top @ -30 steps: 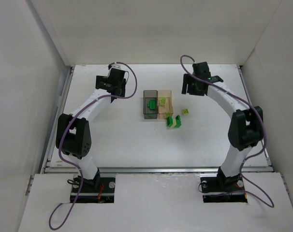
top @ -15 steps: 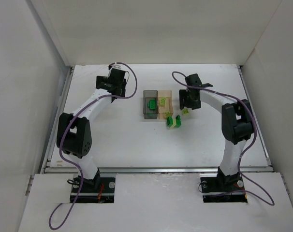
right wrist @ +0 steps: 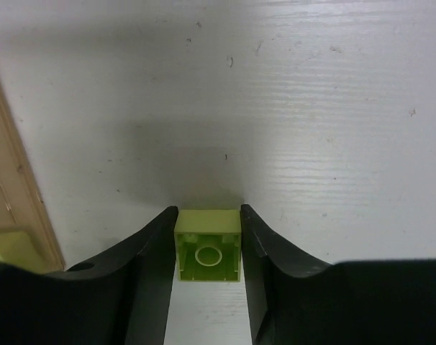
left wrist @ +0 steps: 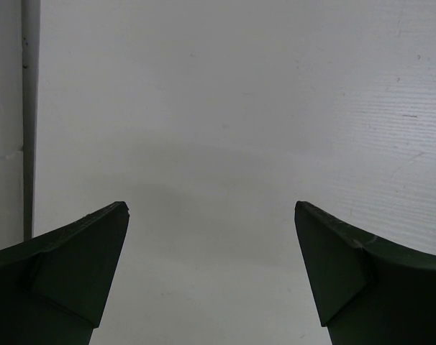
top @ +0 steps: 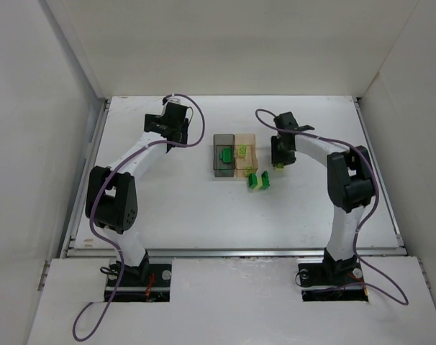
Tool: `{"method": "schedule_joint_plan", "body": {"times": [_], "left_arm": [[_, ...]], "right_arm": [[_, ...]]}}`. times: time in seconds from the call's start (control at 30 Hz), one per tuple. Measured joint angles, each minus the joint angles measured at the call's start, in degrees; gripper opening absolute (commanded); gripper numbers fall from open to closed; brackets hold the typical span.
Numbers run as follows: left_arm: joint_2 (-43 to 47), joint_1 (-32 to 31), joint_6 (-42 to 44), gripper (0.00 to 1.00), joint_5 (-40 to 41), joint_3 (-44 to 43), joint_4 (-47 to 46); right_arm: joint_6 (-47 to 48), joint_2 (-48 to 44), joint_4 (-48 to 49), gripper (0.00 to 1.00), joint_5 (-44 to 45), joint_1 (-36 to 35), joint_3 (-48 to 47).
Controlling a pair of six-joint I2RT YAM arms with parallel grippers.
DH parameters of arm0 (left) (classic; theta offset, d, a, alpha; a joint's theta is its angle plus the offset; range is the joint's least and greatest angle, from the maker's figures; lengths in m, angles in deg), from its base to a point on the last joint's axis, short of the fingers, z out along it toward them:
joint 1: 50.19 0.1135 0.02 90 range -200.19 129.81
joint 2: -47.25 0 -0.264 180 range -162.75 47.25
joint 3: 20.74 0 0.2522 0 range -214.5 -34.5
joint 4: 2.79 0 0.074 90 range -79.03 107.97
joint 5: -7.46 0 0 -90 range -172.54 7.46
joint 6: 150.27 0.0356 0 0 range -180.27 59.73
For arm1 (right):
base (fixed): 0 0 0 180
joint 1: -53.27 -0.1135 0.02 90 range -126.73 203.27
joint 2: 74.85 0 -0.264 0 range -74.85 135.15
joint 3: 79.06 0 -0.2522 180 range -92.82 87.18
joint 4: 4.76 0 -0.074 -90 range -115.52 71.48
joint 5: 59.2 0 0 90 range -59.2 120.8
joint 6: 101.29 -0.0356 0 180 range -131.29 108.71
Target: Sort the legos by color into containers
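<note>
Legos nearest my bases: a pair of dark green legos [top: 253, 180] with a pale yellow-green one between them on the white table [top: 175, 208], just off the near right corner of the amber bin [top: 251, 143].

A little farther and to the right: pale yellow-green lego [right wrist: 207, 255]. The face with a round ring is turned to my wrist camera. It sits between the fingers of my right gripper [right wrist: 208, 219]. Jaws narrow, both inner faces against the brick's sides, clamped on it. Brick looks level with the table surface; lifted or resting, I cannot tell. The amber bin's wall shows at the left edge of the right wrist view, near the fingers but apart from them.

Beside that: grey bin [top: 219, 141] and amber bin joined side by side, grey on the left. Grey holds one dark green brick [top: 224, 153]. Amber holds two pale bricks [top: 242, 150].

Farthest: left gripper [left wrist: 211, 215], well apart from the bins on their left. Jaws wide, nothing between them, white table beneath.
</note>
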Motion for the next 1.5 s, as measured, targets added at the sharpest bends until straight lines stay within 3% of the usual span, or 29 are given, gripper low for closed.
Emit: {"method": "schedule_joint_plan", "body": {"times": [0.2, 0.33, 0.5, 0.67, 0.73, 0.77, 1.07, 1.27, 1.5], "left_arm": [[0.0, 0.0, -0.11, 1.0, -1.64, 0.0, 0.07], [-0.02, 0.0, -0.11, 1.0, -3.13, -0.02, 0.07], [0.0, 0.0, -0.09, 1.0, -4.28, -0.02, 0.11], [0.0, 0.0, -0.04, 1.0, -4.68, -0.02, 0.11], [0.0, 0.0, -0.04, 1.0, -4.81, -0.02, 0.11], [0.0, 0.0, -0.04, 1.0, -4.81, -0.02, 0.11], [0.0, 0.0, -0.02, 1.0, -5.35, -0.02, 0.11], [0.0, 0.0, -0.02, 1.0, -5.77, -0.02, 0.13], [0.0, 0.0, -0.02, 1.0, -6.82, -0.02, 0.15]], "right_arm": [[-2.62, -6.97, 0.5, 0.0, 1.62, -0.9, -0.11], [-2.75, -13.38, 3.52, 0.0, 1.53, -5.38, -4.0], [-2.05, -8.33, 4.13, 0.05, -0.04, -11.26, -14.69], [-1.88, -1.64, 1.2, 0.44, -0.48, -11.87, -16.04], [-1.92, -0.96, -0.85, 0.74, -0.48, -11.56, -16.0], [-1.99, -1.09, -1.33, 1.0, -0.5, -11.47, -16.0], [0.85, -8.87, -2.32, 1.0, -7.06, -10.78, -15.56], [-0.39, -20.85, -2.12, 1.0, -9.94, -6.56, -3.87], [-1.14, -20.24, -3.06, 1.0, -12.5, -6.49, 11.67]]}}
